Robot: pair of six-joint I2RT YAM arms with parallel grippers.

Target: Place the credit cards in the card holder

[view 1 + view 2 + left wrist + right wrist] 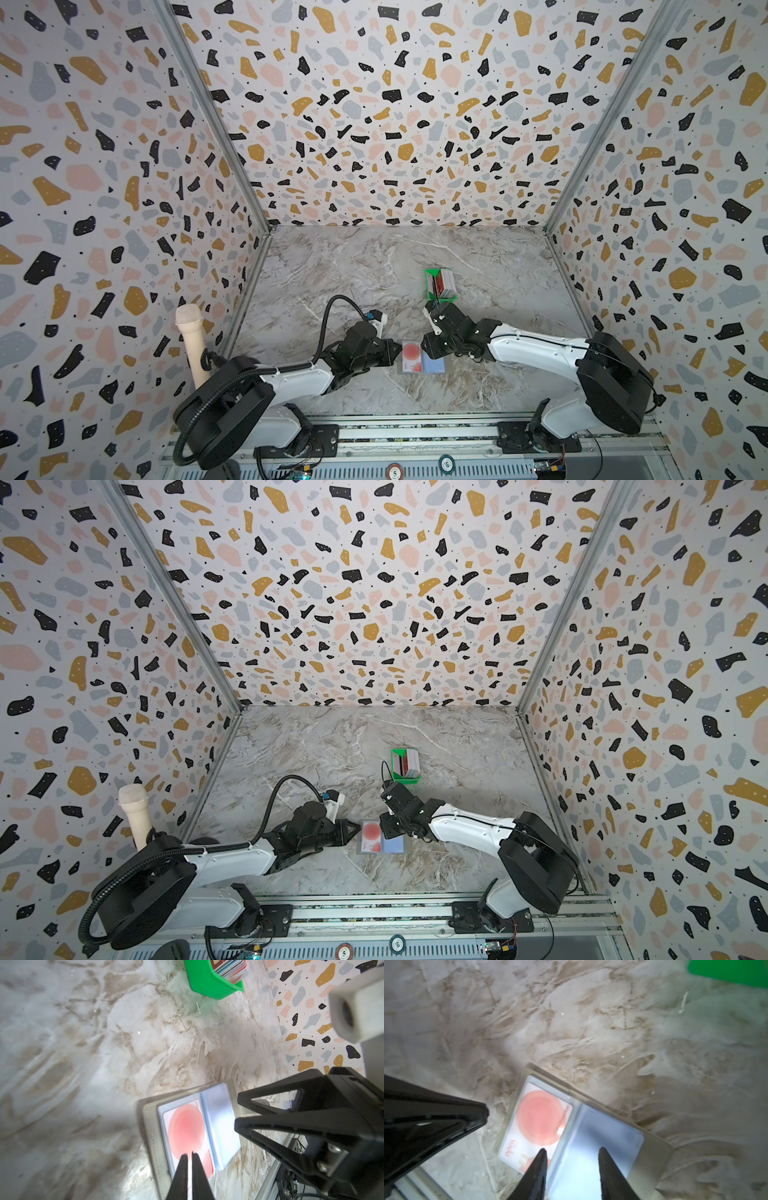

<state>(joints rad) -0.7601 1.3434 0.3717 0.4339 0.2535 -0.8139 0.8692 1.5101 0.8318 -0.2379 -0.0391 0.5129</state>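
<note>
The grey-taupe card holder lies open on the marble table. A pink card with a red circle fills its left pocket, and a light blue card fills the right pocket. More credit cards stand in a green tray behind. My left gripper is shut and empty, tips over the pink card's edge. My right gripper hangs open over the blue card, holding nothing.
The green tray stands just beyond the right gripper. A beige microphone stands at the left wall. Patterned walls enclose three sides, and a metal rail runs along the front edge.
</note>
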